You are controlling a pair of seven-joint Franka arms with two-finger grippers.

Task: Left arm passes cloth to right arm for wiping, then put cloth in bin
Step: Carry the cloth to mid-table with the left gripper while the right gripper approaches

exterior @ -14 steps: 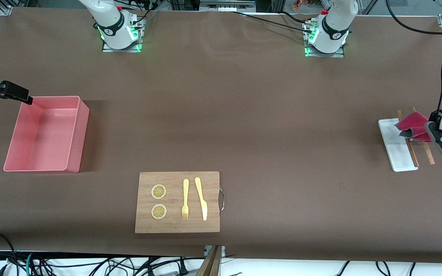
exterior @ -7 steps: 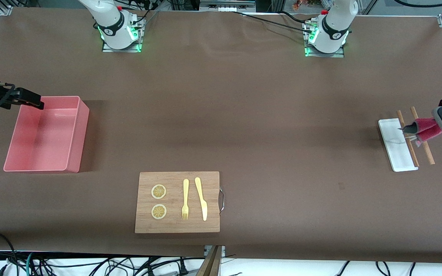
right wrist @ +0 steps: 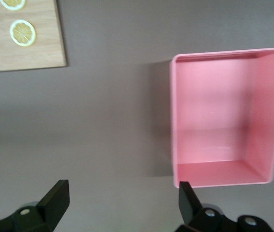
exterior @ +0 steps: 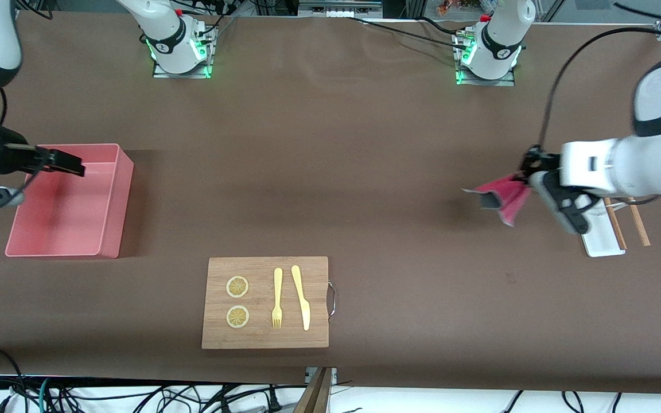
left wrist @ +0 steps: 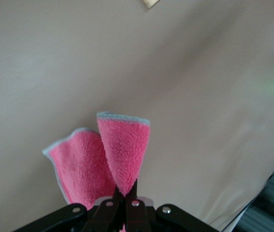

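Broad matte brown surface [exterior: 365,172], evenly lit, faint wrinkles near the top edge. Silver aluminium frame rails [exterior: 330,7] along that edge. White floor strip [exterior: 479,401] below the near edge, with tangled black cables [exterior: 135,396].

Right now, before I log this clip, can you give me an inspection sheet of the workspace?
Surface: brown table cover, a few wrinkles between the arm bases.
Job's things: cloth pinched and hanging folded; bin toward the right arm's end, nothing in it.
Clutter: wooden board with two lemon slices, fork and knife; white tray with two wooden sticks.
Grippers: left end effector shut on cloth over bare table; right end effector open over the bin.
Cables: black cable looping to the left arm; a tangle along the table edge nearest the front camera.
Surroundings: metal framing past the table edges.
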